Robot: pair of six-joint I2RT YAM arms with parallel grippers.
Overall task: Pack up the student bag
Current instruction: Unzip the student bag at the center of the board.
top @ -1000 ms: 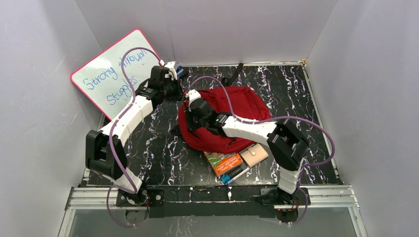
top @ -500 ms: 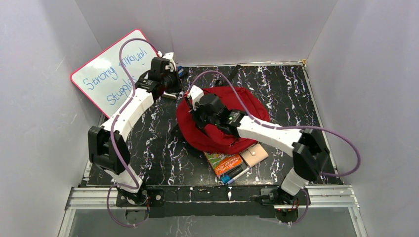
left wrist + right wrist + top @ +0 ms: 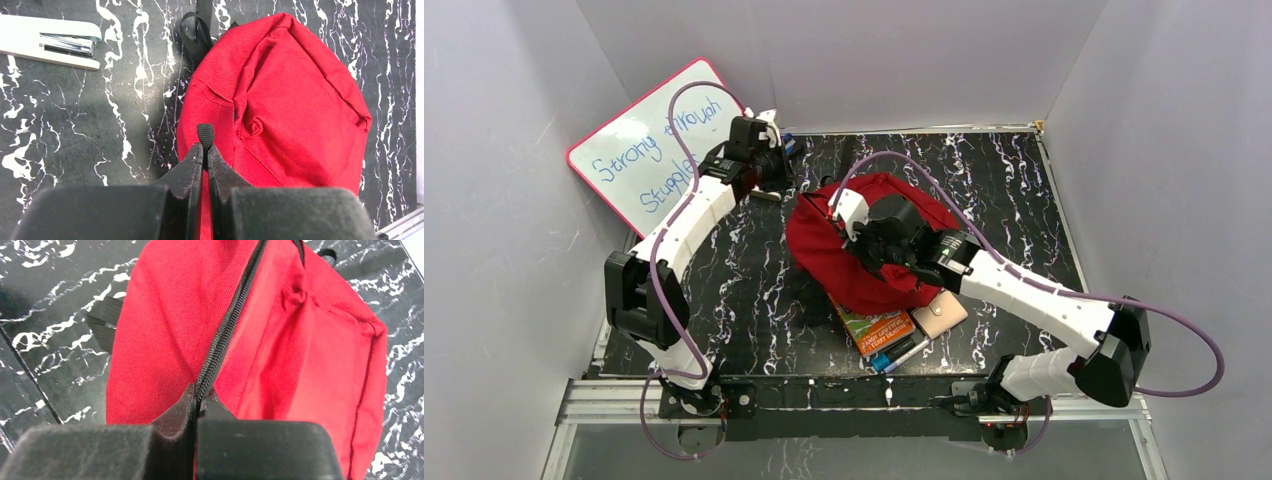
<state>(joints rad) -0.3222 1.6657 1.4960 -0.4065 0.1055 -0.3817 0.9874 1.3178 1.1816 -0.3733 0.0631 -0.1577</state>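
Swung rightward since a second ago, the right hand (image 3: 197, 401) is clenched on the zipper (image 3: 225, 335). The left hand (image 3: 205, 147) pinches a black tab (image 3: 205, 133), anchoring the student bag (image 3: 824, 262) mid-worktop (image 3: 744, 290). I judge this the unzipping step; next, a steady pull along the teeth.

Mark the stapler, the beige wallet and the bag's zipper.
stapler (image 3: 65, 44), left wrist view, on its metal magazine.
beige wallet (image 3: 941, 314), top external view, on its exposed top face.
student bag zipper (image 3: 227, 330), right wrist view, on the black teeth mid-run.
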